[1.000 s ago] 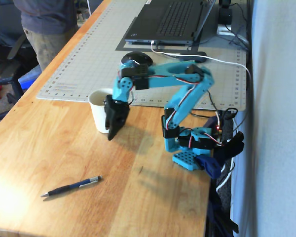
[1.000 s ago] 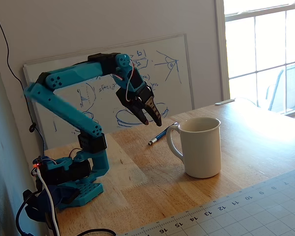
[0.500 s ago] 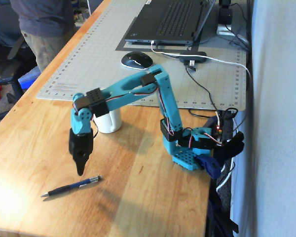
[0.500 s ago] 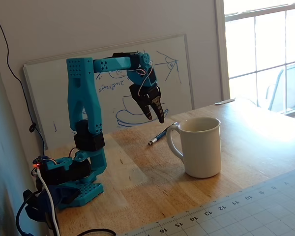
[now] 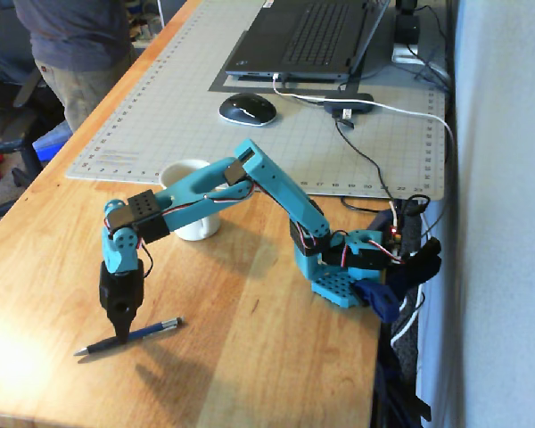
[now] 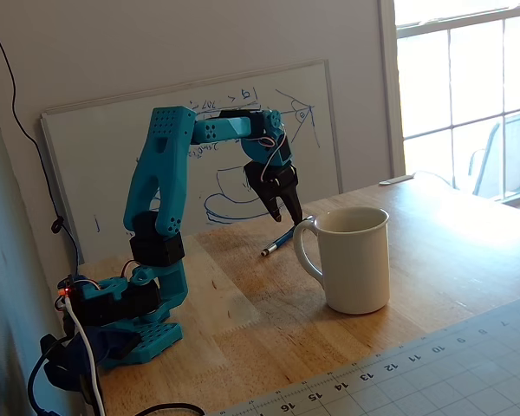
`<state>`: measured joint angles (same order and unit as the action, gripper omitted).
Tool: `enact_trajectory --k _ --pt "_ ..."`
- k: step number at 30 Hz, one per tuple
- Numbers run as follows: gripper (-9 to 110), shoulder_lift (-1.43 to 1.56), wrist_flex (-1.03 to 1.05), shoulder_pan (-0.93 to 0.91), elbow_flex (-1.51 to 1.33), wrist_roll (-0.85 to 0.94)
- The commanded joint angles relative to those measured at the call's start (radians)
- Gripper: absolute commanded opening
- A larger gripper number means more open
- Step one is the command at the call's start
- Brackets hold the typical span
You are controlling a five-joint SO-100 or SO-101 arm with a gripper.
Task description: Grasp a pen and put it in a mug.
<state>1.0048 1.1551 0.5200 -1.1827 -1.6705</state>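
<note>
The dark blue pen point(image 5: 152, 330) lies flat on the wooden table, its pointed tip toward the left in this fixed view. My black gripper point(image 5: 120, 336) points straight down with its tips at the pen's middle, down at table level. In the other fixed view the gripper point(image 6: 285, 218) shows its jaws a little apart, and the pen point(image 6: 276, 245) lies just below the tips, partly behind the mug's handle. The cream-white mug point(image 6: 355, 260) stands upright and empty; in the first fixed view the mug point(image 5: 189, 172) is half hidden behind my arm.
A grey cutting mat point(image 5: 160, 116) covers the far table, with a black mouse point(image 5: 247, 109) and a laptop point(image 5: 312, 36) on it. A person point(image 5: 71, 45) stands at the far left edge. A whiteboard point(image 6: 95, 173) leans on the wall behind the arm's base point(image 6: 126, 321).
</note>
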Motion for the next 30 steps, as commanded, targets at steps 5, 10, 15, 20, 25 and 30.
enact_trajectory --k 5,10,15,20,25,30 --pt "21 -0.006 -0.014 -0.015 0.094 0.0" --pt "21 -0.017 -0.014 -0.034 0.092 -0.012" --pt "20 -0.021 -0.012 -0.037 0.091 -0.014" --pt "20 -0.066 -0.014 -0.037 0.092 -0.014" --pt "11 -0.077 -0.014 -0.04 0.094 -0.014" --pt "2 -0.083 -0.014 -0.037 0.092 -0.014"
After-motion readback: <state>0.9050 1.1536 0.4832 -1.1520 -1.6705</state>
